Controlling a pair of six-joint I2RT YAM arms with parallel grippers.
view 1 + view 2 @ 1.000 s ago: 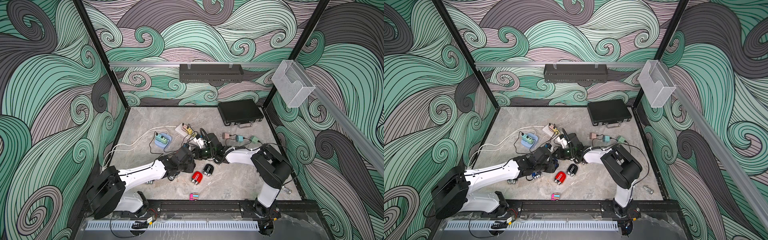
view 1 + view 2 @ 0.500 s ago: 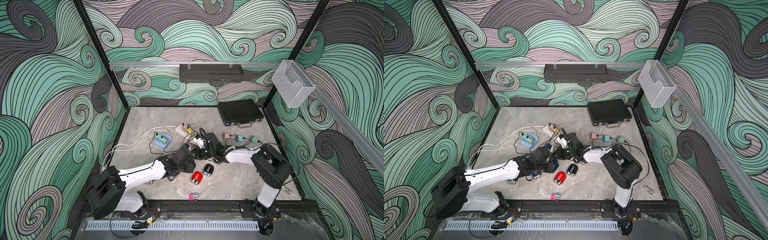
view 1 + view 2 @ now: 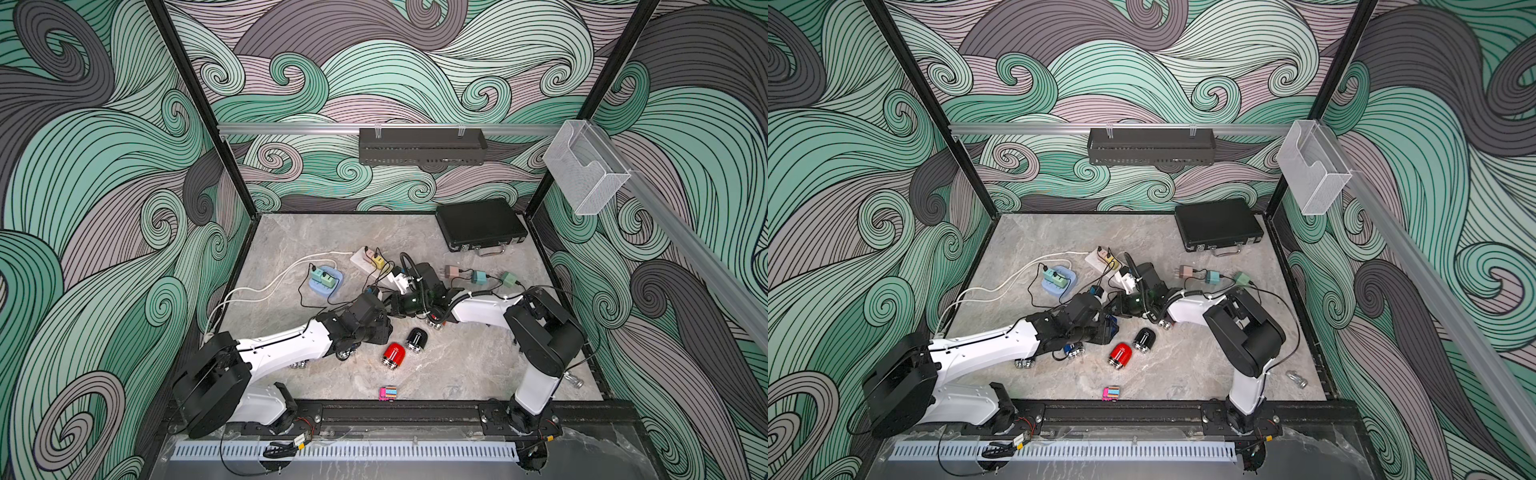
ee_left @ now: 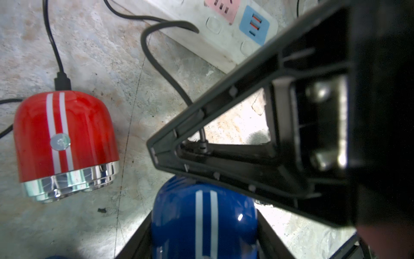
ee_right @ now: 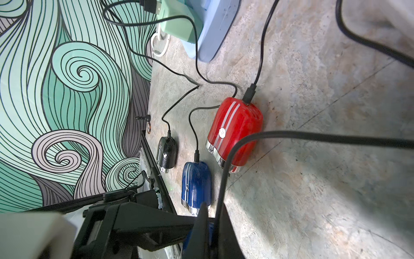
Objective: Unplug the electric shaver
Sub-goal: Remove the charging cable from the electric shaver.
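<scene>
The left end effector (image 4: 202, 222) is clamped on the blue electric shaver (image 4: 201, 237), one finger on each side of its body, with its white stripes facing the wrist camera. In both top views this grip sits at about the centre of the tabletop (image 3: 478, 365), and the right end effector (image 5: 212, 209) meets it there from 3 o'clock. The right end effector is closed tight on a black cable (image 5: 313, 137) that runs in between its fingertips, close against the shaver's rounded end. Whether the plug sits in the shaver's socket I cannot tell: the right finger hides that spot in the left wrist view.

From the held shaver, the red shaver (image 3: 392, 353) lies at 6 o'clock with no lead plugged in. The black shaver (image 3: 415, 338) is at 4 o'clock and the white power strip (image 3: 359, 258) at 11 o'clock. The round blue socket block (image 3: 337, 282), carrying green chargers (image 3: 323, 277), is at 10 o'clock, and the black case (image 3: 482, 224) lies between 1 and 2 o'clock. A second blue shaver (image 5: 196, 186) lies on the tabletop, cable attached.
</scene>
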